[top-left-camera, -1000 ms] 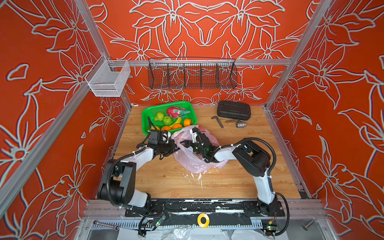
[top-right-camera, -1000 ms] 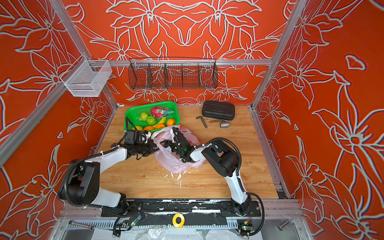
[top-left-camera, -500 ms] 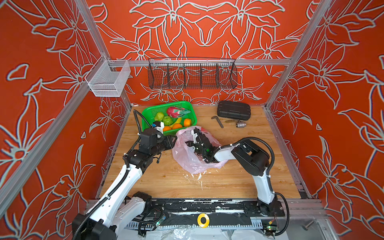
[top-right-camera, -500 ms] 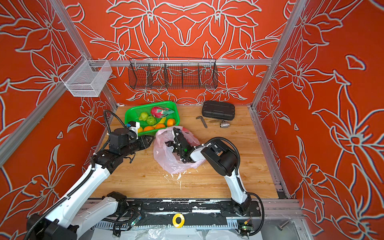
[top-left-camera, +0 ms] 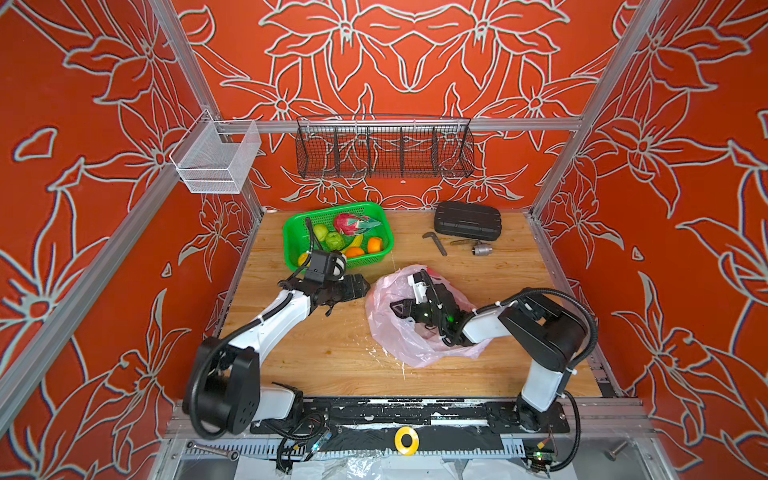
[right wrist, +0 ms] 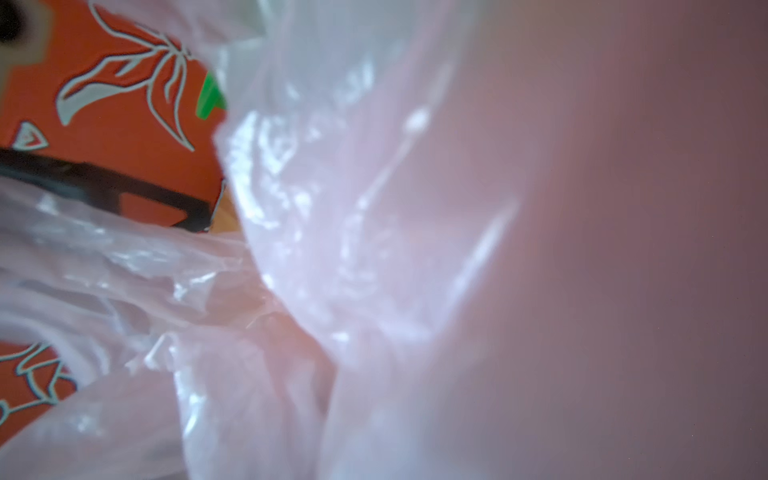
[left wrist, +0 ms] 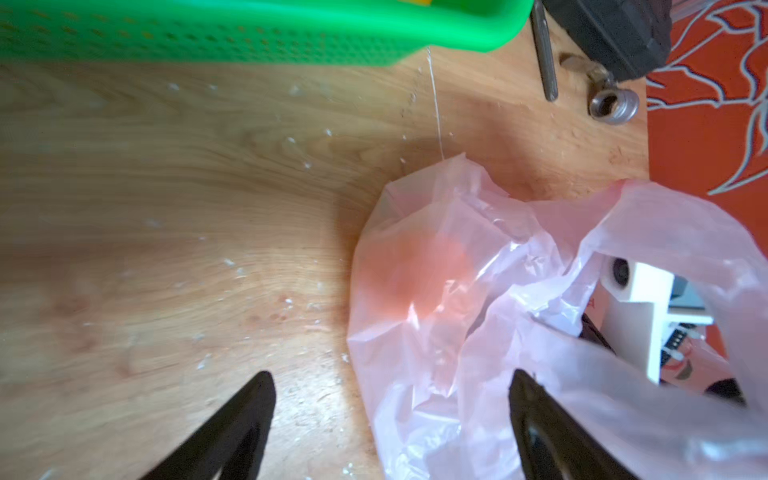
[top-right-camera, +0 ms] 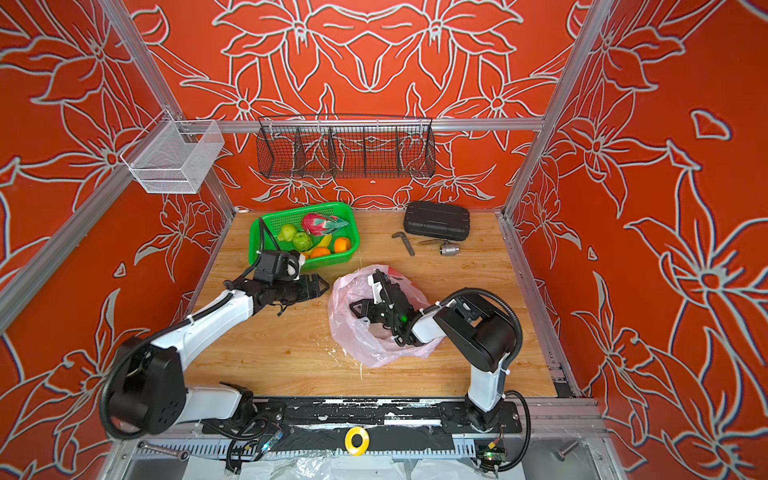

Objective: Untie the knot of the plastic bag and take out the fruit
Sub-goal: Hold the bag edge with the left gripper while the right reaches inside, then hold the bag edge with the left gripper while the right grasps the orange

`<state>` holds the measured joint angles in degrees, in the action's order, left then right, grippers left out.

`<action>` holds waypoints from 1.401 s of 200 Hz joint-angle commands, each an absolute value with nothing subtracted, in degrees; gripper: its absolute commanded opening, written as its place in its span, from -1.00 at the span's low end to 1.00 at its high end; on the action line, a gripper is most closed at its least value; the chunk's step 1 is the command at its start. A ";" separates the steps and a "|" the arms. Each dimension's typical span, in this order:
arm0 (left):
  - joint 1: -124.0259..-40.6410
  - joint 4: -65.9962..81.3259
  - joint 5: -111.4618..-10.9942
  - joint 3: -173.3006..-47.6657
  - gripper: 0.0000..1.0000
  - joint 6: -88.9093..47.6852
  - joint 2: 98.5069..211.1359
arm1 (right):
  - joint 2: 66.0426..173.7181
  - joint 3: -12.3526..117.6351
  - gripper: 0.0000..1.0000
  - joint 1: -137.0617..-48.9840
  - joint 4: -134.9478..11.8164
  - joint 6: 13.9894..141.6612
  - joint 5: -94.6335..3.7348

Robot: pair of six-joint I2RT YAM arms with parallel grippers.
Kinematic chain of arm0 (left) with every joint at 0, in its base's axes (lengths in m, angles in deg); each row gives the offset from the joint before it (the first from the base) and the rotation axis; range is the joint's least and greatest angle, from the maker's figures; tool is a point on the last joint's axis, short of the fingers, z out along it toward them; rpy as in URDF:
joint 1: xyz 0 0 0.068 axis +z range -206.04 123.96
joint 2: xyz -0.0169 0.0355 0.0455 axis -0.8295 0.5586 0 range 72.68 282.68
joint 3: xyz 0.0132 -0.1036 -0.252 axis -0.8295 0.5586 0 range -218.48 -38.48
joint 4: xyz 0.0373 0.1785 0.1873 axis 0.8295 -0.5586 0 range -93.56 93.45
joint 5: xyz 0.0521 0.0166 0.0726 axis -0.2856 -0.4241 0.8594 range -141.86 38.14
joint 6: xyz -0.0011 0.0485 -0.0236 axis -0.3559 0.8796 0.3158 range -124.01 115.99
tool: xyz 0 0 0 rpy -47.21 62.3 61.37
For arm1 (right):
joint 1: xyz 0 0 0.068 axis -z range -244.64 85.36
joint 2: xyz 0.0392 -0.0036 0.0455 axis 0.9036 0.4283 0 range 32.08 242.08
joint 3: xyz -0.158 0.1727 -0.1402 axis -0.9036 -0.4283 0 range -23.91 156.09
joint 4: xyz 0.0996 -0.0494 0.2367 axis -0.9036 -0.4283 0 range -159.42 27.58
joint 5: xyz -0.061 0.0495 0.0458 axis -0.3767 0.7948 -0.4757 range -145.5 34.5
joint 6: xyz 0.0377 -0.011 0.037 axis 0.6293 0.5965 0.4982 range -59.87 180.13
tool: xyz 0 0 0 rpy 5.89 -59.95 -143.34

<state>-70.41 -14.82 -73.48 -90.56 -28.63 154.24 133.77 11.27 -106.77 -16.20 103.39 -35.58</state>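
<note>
Your left arm has come back down from over the basket since half a second ago. Its left gripper now lies low over the wooden table, just beside the thin, crinkly, translucent pink plastic bag. Its fingers are spread wide and hold nothing, one of them against the bag's edge.

The right gripper reaches in through the bag's gaping mouth. Film blankets its wrist view, so you cannot tell how its fingers stand or whether they hold anything. No knot shows anywhere, so the untying looks done. One round orange fruit glows through the bag wall, so at least that is probably left to take out.

Farther back, the green plastic mesh basket already holds a pink-red dragon fruit, green fruits and oranges, with a yellow banana among them. A black hard case lies by the rear wall.
</note>
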 commanded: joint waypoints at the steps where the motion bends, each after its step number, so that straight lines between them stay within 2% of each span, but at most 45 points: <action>1: -71.12 -17.15 -78.28 -97.26 0.85 -26.66 160.87 | 128.41 9.62 -0.12 -106.83 -15.93 100.44 -32.47; 35: -71.84 -14.02 -81.91 -99.44 0.85 -28.08 168.11 | 124.37 9.08 -0.16 -106.83 -19.25 97.61 -30.14; 59: -73.45 -13.60 -85.60 -99.48 0.71 -27.66 170.47 | 123.20 8.82 -0.08 -106.83 -21.54 97.32 -32.53; 71: -73.71 -14.64 -83.69 -99.19 0.54 -27.46 171.34 | 121.85 7.90 -0.04 -106.83 -21.90 97.40 -34.61; 94: -73.71 -15.04 -82.27 -98.89 -0.05 -27.90 173.10 | 117.73 5.98 0.10 -106.83 -25.73 96.76 -39.44; 108: -73.69 -14.16 -82.96 -98.61 -0.25 -28.38 173.49 | 114.17 3.97 0.13 -106.83 -28.67 97.13 -44.11; 120: -73.69 -13.91 -82.86 -98.51 -0.33 -28.45 173.42 | 110.73 1.60 0.15 -106.83 -29.74 97.08 -47.33; 155: -73.67 -13.68 -83.61 -98.25 -0.42 -28.75 172.94 | 102.55 0.74 0.06 -106.83 -43.13 95.08 -53.78; 180: -73.71 -11.43 -86.13 -97.22 -0.53 -29.65 172.09 | 104.97 3.31 -0.03 -106.83 -47.21 92.74 -53.18; 216: -74.06 -10.15 -87.59 -96.53 -0.58 -30.75 172.77 | 112.45 6.81 0.00 -106.83 -38.62 94.24 -47.26; 256: -74.40 -8.07 -89.30 -95.77 -0.55 -32.50 173.34 | 122.06 11.49 0.15 -106.89 -28.38 95.03 -42.32; 280: -74.41 -8.10 -89.71 -96.05 -0.52 -32.75 173.01 | 126.68 13.88 0.27 -106.84 -25.01 94.32 -36.13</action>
